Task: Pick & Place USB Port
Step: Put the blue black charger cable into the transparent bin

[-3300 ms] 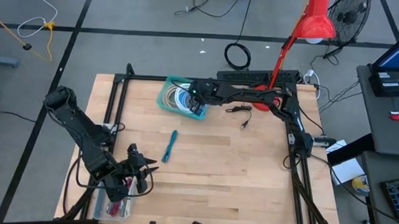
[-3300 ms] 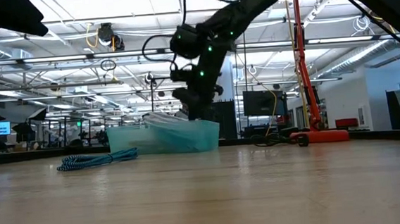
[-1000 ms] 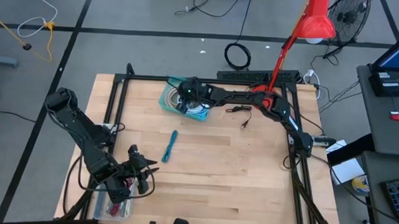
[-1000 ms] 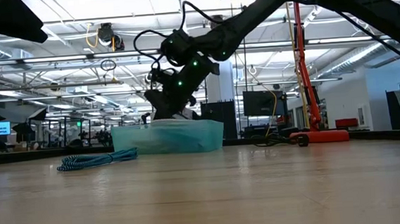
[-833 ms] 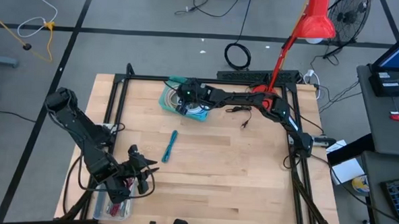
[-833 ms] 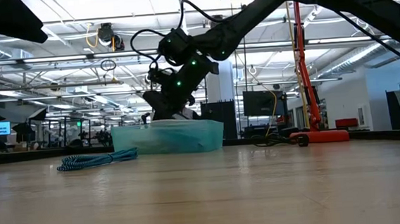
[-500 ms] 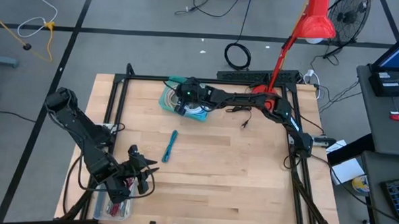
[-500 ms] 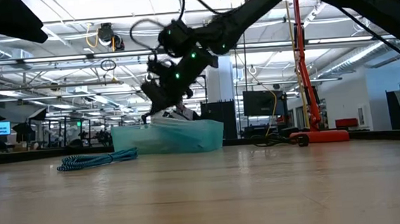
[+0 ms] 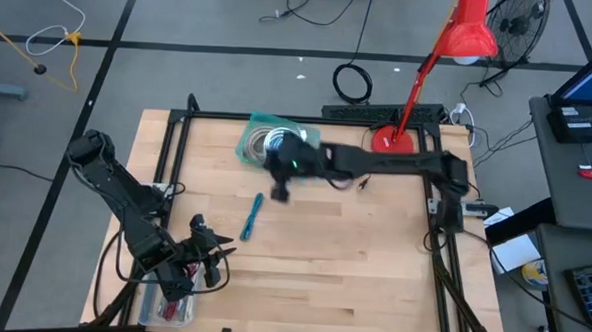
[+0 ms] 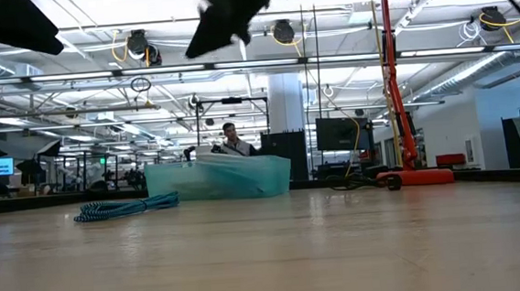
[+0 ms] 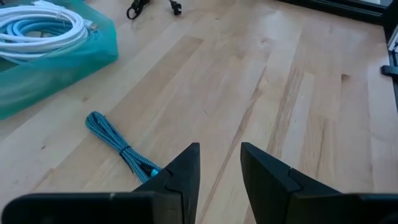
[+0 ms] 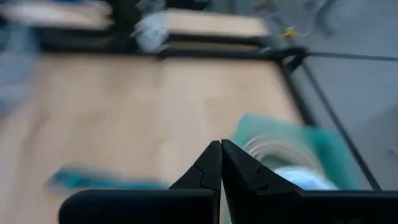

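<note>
A teal bin (image 9: 260,134) holding coiled white cables (image 11: 38,26) stands on the table near its far edge. A blue braided cable (image 9: 252,216) lies bundled on the wood nearer the middle, also seen as a blue cable (image 11: 121,150) in the left wrist view. My right gripper (image 9: 278,188) hangs high over the table between bin and blue cable, fingers shut (image 12: 221,146), with nothing showing between them; it is blurred. My left gripper (image 9: 218,249) waits open (image 11: 220,154) by the near-left corner.
A clear tray (image 9: 168,307) with red items sits at the near-left corner under the left arm. A thin black cable (image 9: 356,165) lies right of the bin, a red lamp base (image 9: 385,142) behind it. Black frame rails (image 9: 177,141) line the table's left, far and right sides.
My right gripper has risen fast out of the teal bin and swung toward the near edge, now well above the table between the bin and the blue cable. The bin and the cables in it have shifted a little to the right.
</note>
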`<state>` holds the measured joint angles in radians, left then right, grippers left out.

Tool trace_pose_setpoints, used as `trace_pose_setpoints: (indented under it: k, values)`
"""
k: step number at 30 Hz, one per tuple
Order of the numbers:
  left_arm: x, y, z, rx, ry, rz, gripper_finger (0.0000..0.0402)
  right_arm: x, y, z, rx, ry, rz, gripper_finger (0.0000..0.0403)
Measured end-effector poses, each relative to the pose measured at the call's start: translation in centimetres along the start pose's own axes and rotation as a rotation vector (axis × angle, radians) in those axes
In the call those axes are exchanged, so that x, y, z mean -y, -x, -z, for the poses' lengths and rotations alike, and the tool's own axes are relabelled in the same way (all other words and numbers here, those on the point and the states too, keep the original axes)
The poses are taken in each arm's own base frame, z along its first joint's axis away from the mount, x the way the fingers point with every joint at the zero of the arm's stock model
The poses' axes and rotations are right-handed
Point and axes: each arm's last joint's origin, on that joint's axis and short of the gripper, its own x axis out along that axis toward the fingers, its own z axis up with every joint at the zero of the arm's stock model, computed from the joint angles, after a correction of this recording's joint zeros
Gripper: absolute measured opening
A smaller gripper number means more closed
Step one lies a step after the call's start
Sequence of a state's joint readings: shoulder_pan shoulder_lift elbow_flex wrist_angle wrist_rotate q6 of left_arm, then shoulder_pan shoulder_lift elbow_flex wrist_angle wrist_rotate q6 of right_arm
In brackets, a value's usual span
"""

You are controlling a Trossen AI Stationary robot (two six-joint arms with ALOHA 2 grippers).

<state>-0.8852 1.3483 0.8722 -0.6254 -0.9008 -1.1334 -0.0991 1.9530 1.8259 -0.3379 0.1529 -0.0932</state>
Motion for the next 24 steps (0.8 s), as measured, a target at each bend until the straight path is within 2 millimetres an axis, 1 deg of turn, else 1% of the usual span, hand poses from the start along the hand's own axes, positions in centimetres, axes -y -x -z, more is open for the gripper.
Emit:
trace_pose_setpoints:
  k: [3, 6, 9, 11, 13, 16, 18, 21, 24]
  values:
    - [-0.1, -0.2, -0.1, 0.001, 0.007, -0.007, 0.012, -3.8, 3.5, 0.0, -0.076, 0.065, -0.08, 0.0]
    - [-0.2, -0.4, -0.3, 0.003, 0.018, -0.018, 0.012, -8.1, 7.0, 1.1, -0.101, 0.119, -0.121, 0.0]
    - [-0.4, -0.8, -0.6, 0.004, 0.038, -0.035, 0.012, -11.8, 10.4, 3.1, -0.067, 0.145, -0.143, 0.0]
    - [-0.6, -1.2, -0.9, 0.006, 0.058, -0.051, 0.012, -13.6, 12.5, 4.7, -0.01, 0.136, -0.169, 0.0]
    - [-0.9, -1.7, -1.2, -0.001, 0.084, -0.069, 0.012, -15.0, 14.5, 6.3, 0.074, 0.117, -0.222, 0.0]
    - [-1.6, -3.0, -2.0, -0.065, 0.137, -0.094, 0.012, -16.0, 17.3, 7.9, 0.222, 0.093, -0.31, 0.0]
    - [-2.5, -4.2, -2.6, -0.15, 0.175, -0.111, 0.012, -15.6, 19.1, 8.4, 0.322, 0.105, -0.344, 0.0]
    - [-4.5, -6.3, -3.9, -0.288, 0.209, -0.144, 0.012, -13.9, 21.0, 8.2, 0.431, 0.099, -0.376, 0.0]
    - [-6.7, -8.1, -5.1, -0.402, 0.251, -0.149, 0.012, -11.6, 22.0, 7.3, 0.5, 0.056, -0.306, 0.0]
